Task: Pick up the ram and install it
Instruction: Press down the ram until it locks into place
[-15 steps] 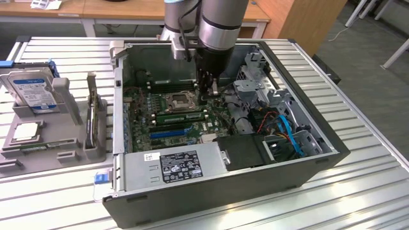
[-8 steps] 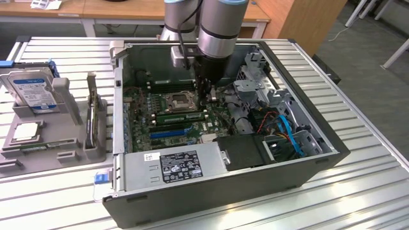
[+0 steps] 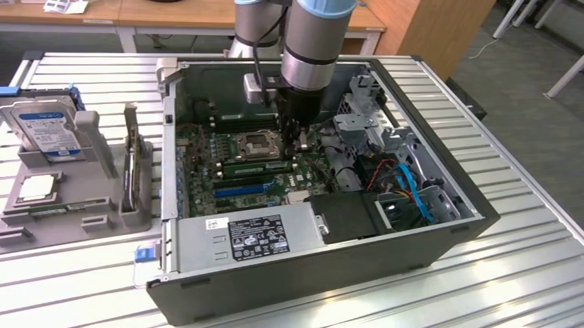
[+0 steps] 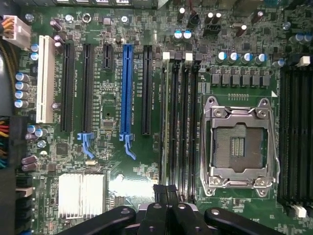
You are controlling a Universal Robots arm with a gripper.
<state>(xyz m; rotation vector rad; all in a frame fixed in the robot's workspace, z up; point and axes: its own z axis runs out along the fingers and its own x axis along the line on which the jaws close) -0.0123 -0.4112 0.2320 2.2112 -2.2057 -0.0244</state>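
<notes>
The ram (image 3: 258,166) is a long green stick standing on edge in a memory slot just in front of the processor socket (image 3: 254,145), inside the open computer case (image 3: 438,239). My gripper (image 3: 297,145) reaches down into the case over the stick's end on the exterior view's right. In the wrist view the gripper (image 4: 166,188) has its black fingers pressed together with nothing between them, over one end of the row of memory slots (image 4: 179,122) beside the empty socket (image 4: 238,144). Whether the fingertips touch the stick I cannot tell.
A grey parts holder (image 3: 87,184) on the exterior view's left carries a hard drive (image 3: 46,130), a square silver chip (image 3: 37,188) and an upright dark card (image 3: 135,171). Inside the case are the power supply (image 3: 251,236), coloured cables (image 3: 406,184) and a drive cage (image 3: 365,123).
</notes>
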